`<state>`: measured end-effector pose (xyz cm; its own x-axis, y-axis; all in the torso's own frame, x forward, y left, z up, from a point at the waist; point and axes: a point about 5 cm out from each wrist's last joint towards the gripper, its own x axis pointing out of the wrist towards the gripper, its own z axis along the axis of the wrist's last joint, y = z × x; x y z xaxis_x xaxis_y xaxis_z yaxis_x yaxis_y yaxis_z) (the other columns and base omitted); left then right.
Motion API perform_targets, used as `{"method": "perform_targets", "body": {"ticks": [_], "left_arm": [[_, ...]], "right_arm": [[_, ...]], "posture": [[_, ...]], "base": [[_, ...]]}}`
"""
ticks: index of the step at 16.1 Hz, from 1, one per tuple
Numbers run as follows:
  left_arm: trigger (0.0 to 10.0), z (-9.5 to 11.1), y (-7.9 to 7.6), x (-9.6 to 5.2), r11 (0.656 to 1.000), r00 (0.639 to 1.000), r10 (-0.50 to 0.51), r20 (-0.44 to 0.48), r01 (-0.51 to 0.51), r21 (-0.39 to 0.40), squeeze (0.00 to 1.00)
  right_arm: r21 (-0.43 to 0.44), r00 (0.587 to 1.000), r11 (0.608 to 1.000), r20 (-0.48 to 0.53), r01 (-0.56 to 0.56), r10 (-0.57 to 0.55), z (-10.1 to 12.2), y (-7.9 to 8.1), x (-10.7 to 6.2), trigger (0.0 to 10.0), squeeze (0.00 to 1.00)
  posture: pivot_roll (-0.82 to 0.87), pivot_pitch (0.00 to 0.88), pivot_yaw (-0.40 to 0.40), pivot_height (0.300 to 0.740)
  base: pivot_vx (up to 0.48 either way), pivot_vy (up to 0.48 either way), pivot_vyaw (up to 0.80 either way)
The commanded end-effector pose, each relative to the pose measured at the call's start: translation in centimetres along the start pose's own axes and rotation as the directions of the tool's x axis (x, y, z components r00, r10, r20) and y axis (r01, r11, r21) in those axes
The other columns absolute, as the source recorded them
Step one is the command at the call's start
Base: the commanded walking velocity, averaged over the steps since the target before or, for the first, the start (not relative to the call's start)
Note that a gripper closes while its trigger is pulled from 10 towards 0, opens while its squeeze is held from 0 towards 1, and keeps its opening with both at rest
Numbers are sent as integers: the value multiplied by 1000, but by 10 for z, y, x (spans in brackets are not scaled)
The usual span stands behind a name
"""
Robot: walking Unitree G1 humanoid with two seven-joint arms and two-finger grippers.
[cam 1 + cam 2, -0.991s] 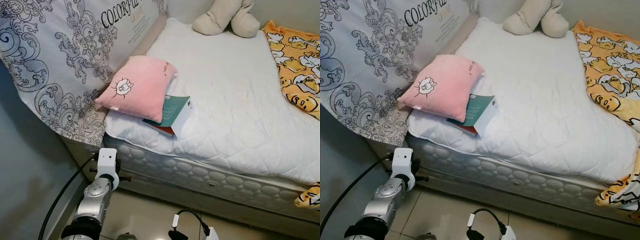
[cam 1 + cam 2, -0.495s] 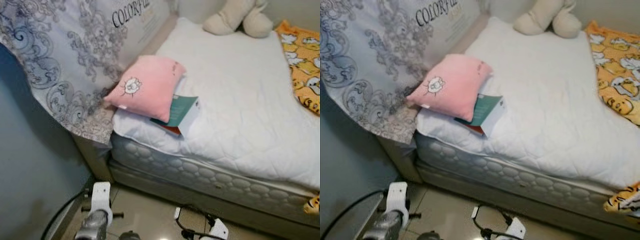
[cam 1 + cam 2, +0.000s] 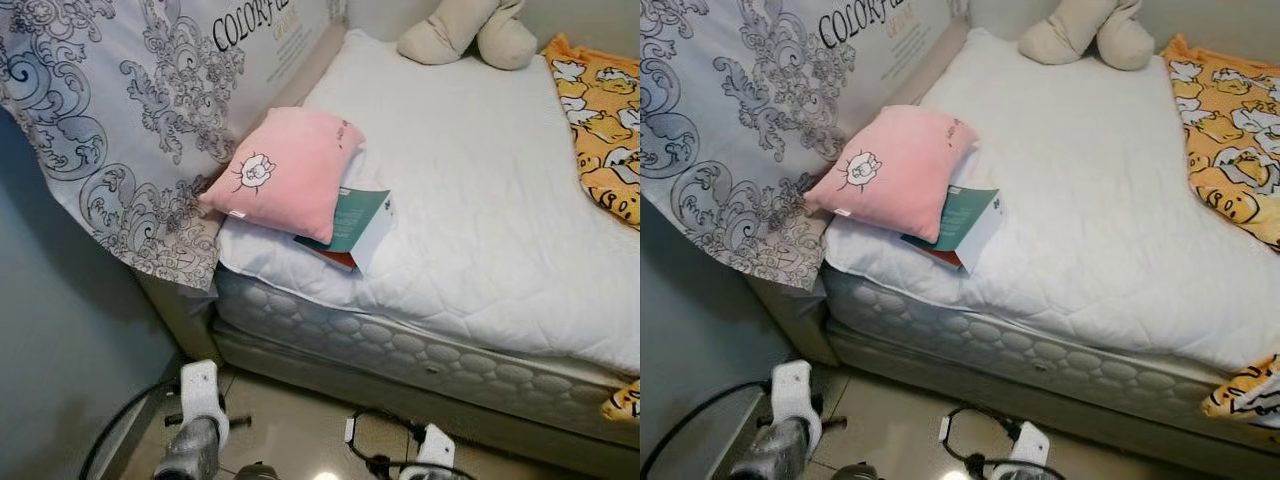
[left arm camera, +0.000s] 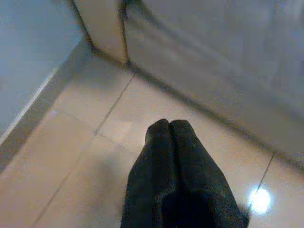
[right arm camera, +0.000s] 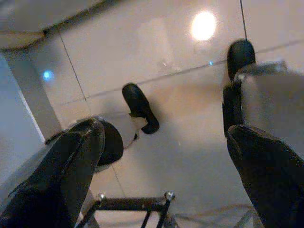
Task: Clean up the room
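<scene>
Left gripper (image 4: 169, 127): fingers pressed together, holding nothing, hanging low over the glossy beige tiled floor (image 4: 85, 142) close to the grey wall skirting. Right gripper (image 5: 166, 142): fingers spread wide, empty, also low over the floor. Both arms have been moving.

Task items lie above and ahead of both grippers, on the white quilted mattress (image 3: 480, 210). Nearest the bed's front edge, up and forward of the left gripper, a teal-and-white softcover book (image 3: 358, 222) with red on its underside lies partly tucked under a pink plush square cushion with a small cartoon face (image 3: 285, 172). The cushion overlaps the book's near-left corner and touches the grey floral-patterned fabric sheet (image 3: 140, 110) draped beside the bed.

Judged step: approach the bed and pick up the book or cushion. To do it well, an arm should be raised clear of the mattress edge before reaching in; the cushion likely needs lifting first, since it pins the book.

Obstructions: the draped sheet crowds the left gripper's route. Further off, to the right, an orange cartoon-print blanket (image 3: 605, 100); farthest, a beige plush toy (image 3: 465, 30) at the bed's far end.
</scene>
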<state>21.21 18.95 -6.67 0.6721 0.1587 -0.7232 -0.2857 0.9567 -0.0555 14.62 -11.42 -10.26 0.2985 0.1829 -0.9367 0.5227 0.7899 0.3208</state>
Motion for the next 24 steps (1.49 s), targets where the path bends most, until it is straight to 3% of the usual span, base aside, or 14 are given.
{"method": "perform_targets", "body": {"ticks": [1, 2, 3, 6, 8, 9, 11, 12, 13, 16, 17, 19, 23, 24], "left_arm": [[10000, 12, -3, 2, 999, 998, 12, 56, -10, -39, 0], [10000, 35, -4, 4, 998, 987, 20, 159, -10, -66, 0], [10000, 60, -10, 5, 998, 967, -2, 255, 17, -57, 0], [10000, 97, -25, 3, 998, 917, -56, 395, 61, 1, 0], [10000, 109, -32, -2, 994, 876, -93, 474, 55, 93, 0], [10000, 112, -37, -5, 967, 849, -119, 515, -18, 254, 0], [10000, 99, -35, -2, 889, 870, -122, 477, -119, 443, 0], [10000, 89, -27, 0, 886, 898, -88, 431, -127, 445, 0], [10000, 81, -22, 2, 831, 917, -81, 391, -154, 534, 0], [10000, 71, -13, 2, 709, 929, -146, 341, -143, 691, 0], [10000, 73, -7, 1, 690, 925, -155, 347, -150, 708, 0], [10000, 78, 2, 0, 701, 922, -150, 357, -156, 696, 0], [10000, 95, 16, -3, 644, 899, -173, 402, -205, 737, 0], [10000, 100, 19, -6, 616, 888, -193, 417, -221, 756, 0]], "right_arm": [[-896, 833, 427, 325, 120, 448, 125, 136, -47, 10000, 0], [-878, 792, 463, 364, 118, 490, 133, 148, -55, 10000, 0], [-875, 737, 471, 388, 107, 553, 140, 164, -65, 10000, 0], [-890, 611, 437, 420, 132, 671, 148, 193, -85, 10000, 0], [-891, 570, 432, 428, 137, 701, 150, 197, -91, 10000, 0], [-903, 574, 408, 408, 137, 710, 146, 194, -88, 10000, 0], [-905, 634, 406, 388, 126, 669, 138, 180, -76, 10000, 0], [-901, 675, 413, 389, 136, 627, 134, 171, -68, 10000, 0], [-898, 705, 417, 387, 141, 594, 131, 164, -63, 10000, 0], [-891, 711, 432, 395, 141, 582, 127, 165, -61, 10000, 0], [-885, 707, 447, 400, 133, 583, 125, 167, -61, 10000, 0], [-882, 706, 454, 402, 128, 583, 123, 169, -60, 10000, 0], [-907, 695, 409, 359, 102, 623, 109, 183, -60, 10000, 0], [-913, 699, 398, 342, 89, 629, 103, 186, -59, 10000, 0]], "posture": [[291, 0, -270, 740], [291, 0, -271, 740], [288, 1, -270, 740], [278, 4, -266, 740], [271, 6, -264, 740], [267, 8, -261, 740], [269, 10, -255, 740], [269, 12, -244, 740], [273, 13, -234, 740], [301, 27, -167, 740], [312, 30, -138, 740], [319, 28, -117, 740], [379, 32, -55, 740], [404, 40, -49, 740]], "base": [[0, 0, 0], [0, 0, 0], [0, 0, 0], [0, 0, 0], [0, 0, 0], [0, 0, 0], [0, 0, 0], [0, 0, 0], [0, 0, 0], [0, 0, 0], [0, 0, 0], [0, 0, 0], [0, 0, 0], [0, 0, 0]]}}
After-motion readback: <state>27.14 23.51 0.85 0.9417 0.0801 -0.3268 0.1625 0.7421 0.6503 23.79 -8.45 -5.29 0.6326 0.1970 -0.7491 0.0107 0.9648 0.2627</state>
